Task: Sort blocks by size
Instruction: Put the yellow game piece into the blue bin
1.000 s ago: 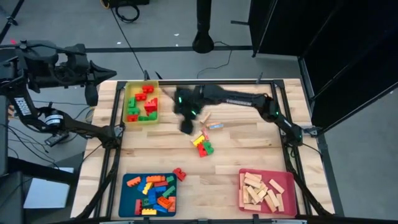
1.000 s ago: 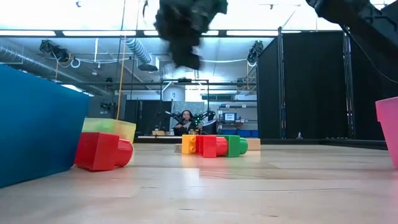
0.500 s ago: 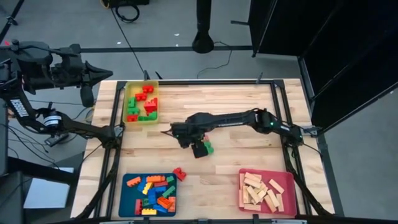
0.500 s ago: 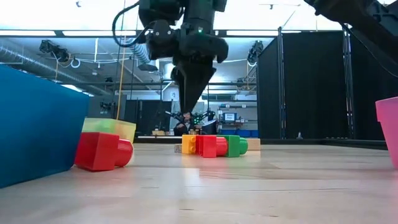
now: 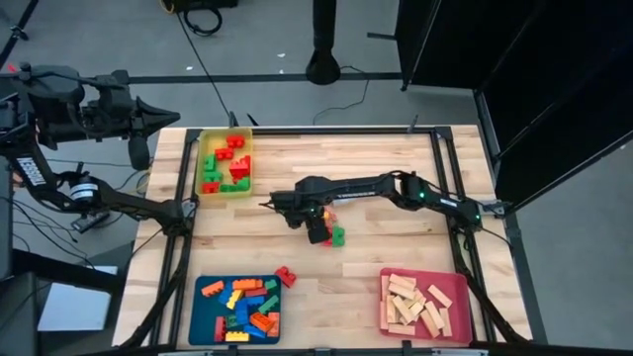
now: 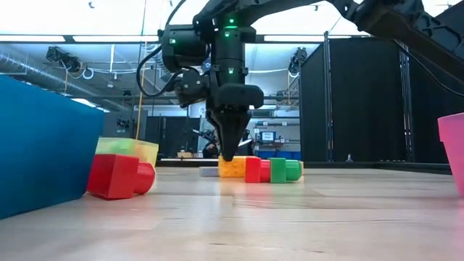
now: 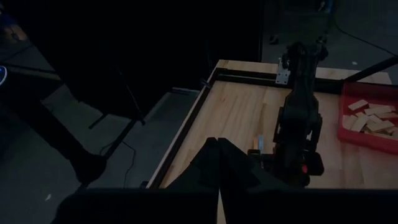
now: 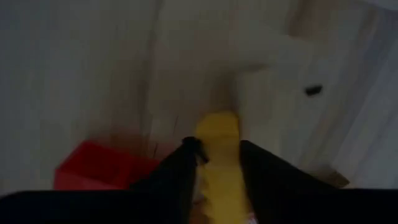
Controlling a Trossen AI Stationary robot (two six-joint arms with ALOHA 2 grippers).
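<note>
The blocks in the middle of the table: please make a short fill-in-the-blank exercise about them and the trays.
1. The right tool has a ____ block between its fingers.
2. The pale wooden bars lie in the ____ tray.
3. Beside the blue tray, a loose ____ block lies on the table.

Missing words: yellow; pink; red

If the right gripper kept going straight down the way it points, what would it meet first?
Most likely the yellow block already between the right gripper's fingers, then the wooden table just under it; depth is hard to judge.
</note>
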